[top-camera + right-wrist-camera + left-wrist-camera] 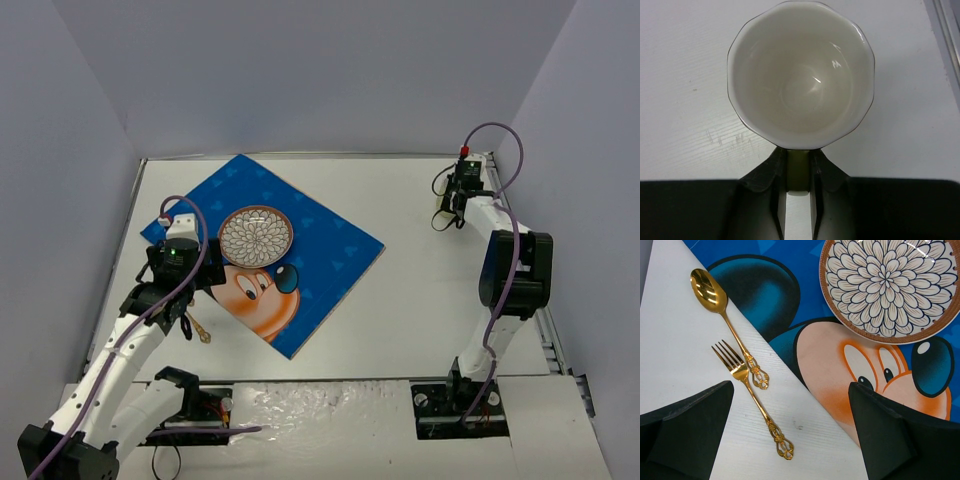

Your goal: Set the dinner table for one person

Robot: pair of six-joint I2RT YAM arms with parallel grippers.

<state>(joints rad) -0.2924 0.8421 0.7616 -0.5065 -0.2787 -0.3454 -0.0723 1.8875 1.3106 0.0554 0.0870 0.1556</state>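
Just ahead of right tool (799, 167) | it is gripping cup (800, 75) by handle | left tool (790, 425) is hanging open above laid fork (751, 387), spoon (720, 307), beside plate (890, 285) | cup is awaiting placing.

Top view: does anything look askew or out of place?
Yes. The placemat lies diagonally on the dinner table, not square to its edges; the cup is held apart from it, near the far right corner.

Blue cartoon-mouse placemat (330, 250), brown-rimmed plate (256, 236) with navy petal pattern, gold spoon (715, 295) and fork (740, 372), cream cup (800, 75).
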